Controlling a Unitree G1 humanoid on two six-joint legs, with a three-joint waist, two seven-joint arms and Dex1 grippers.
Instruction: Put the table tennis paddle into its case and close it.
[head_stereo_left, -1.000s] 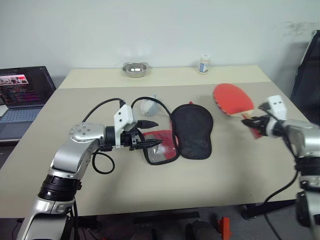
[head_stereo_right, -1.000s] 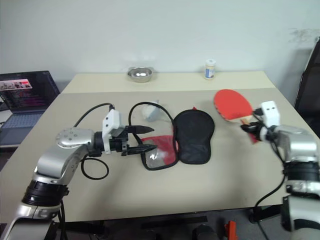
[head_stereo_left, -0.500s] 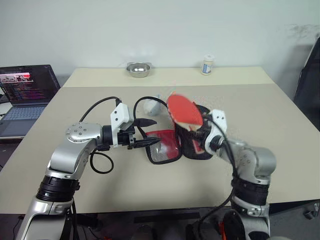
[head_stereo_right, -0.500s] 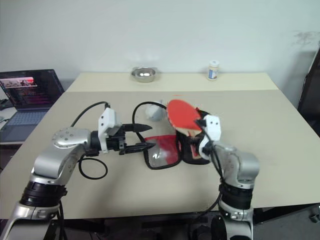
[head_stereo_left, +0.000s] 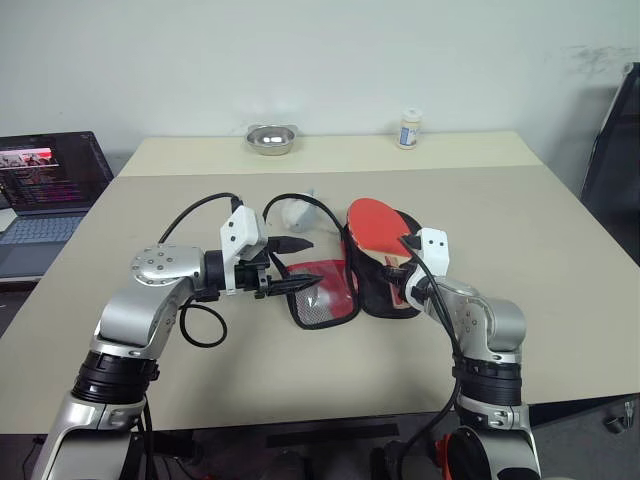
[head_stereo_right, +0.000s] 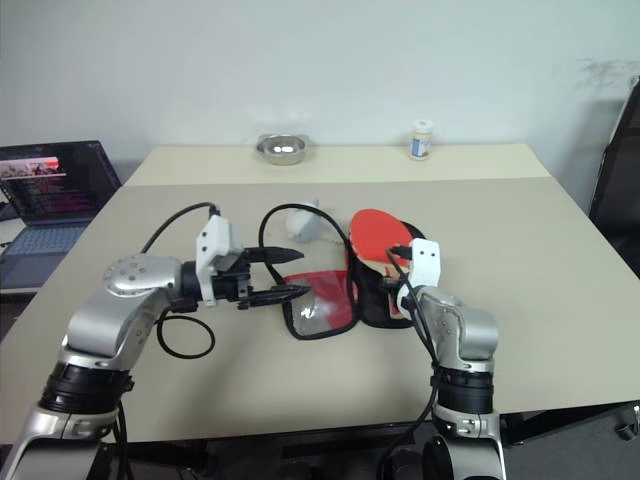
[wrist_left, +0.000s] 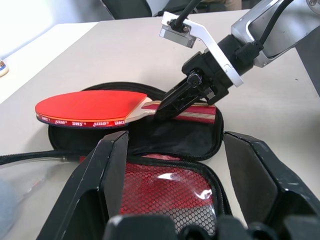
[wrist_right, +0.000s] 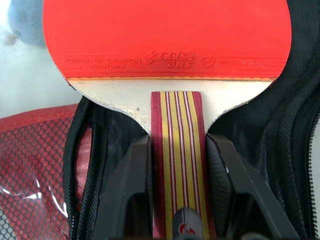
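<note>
Right gripper (wrist_right: 176, 175) clamps paddle (wrist_right: 167, 60) handle above open case (wrist_right: 75, 165).

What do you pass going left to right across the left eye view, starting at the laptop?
Laptop → left gripper, jaws open → the case's red mesh half → table tennis paddle, held over the black half → right gripper on its handle.

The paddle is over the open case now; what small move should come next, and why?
Probably lower the paddle flat onto the black half of the case. The right gripper holds it by the handle just above that half, and the left gripper, open, hovers by the red mesh flap, so nothing blocks the way.
</note>
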